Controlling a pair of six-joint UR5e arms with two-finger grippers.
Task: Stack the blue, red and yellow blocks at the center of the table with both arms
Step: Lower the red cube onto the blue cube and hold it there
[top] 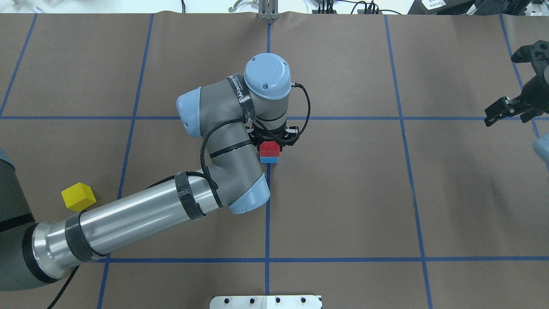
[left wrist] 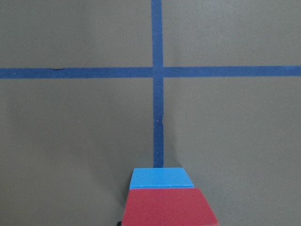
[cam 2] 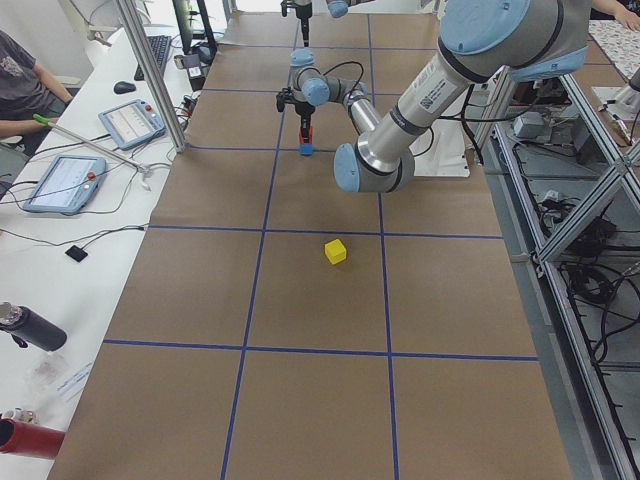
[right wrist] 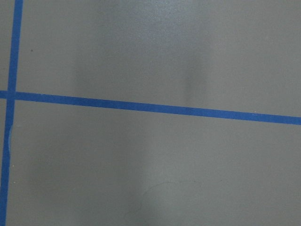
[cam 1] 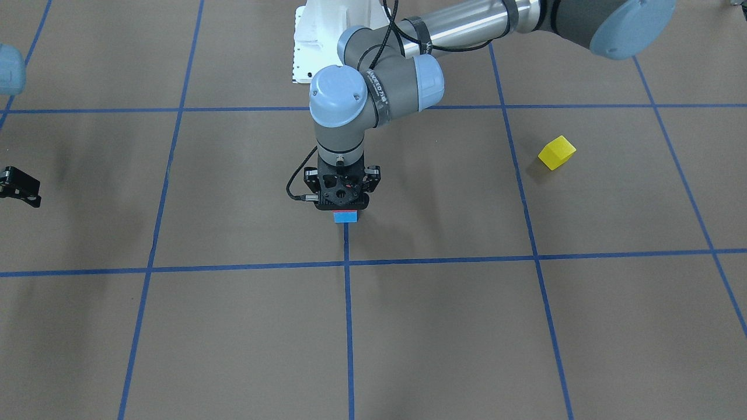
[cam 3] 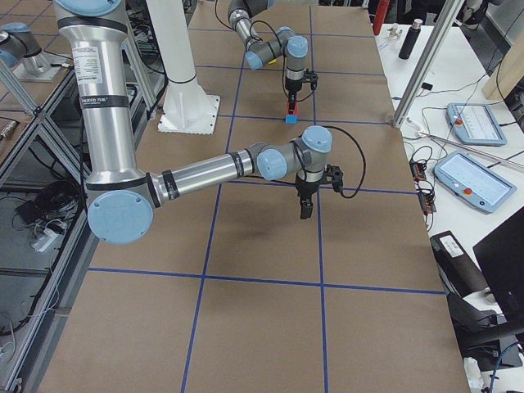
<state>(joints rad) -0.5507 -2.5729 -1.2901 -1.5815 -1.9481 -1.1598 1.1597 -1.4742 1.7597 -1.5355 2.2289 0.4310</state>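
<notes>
Red block (top: 269,149) atop blue block (top: 269,160) at table (top: 343,206) centre, between left gripper (cam 1: 344,205) jaws; whether clamped, cannot tell. Right gripper (cam 3: 304,209) jaw width: cannot tell.

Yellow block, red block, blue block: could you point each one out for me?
yellow block (top: 77,193), overhead exterior view, on its top face.
red block (top: 269,146), overhead exterior view, on its top face.
blue block (cam 1: 345,217), exterior front-facing view, on its camera-facing side.

matt brown table (cam 1: 443,326), matt yellow block (cam 1: 557,153)
</notes>
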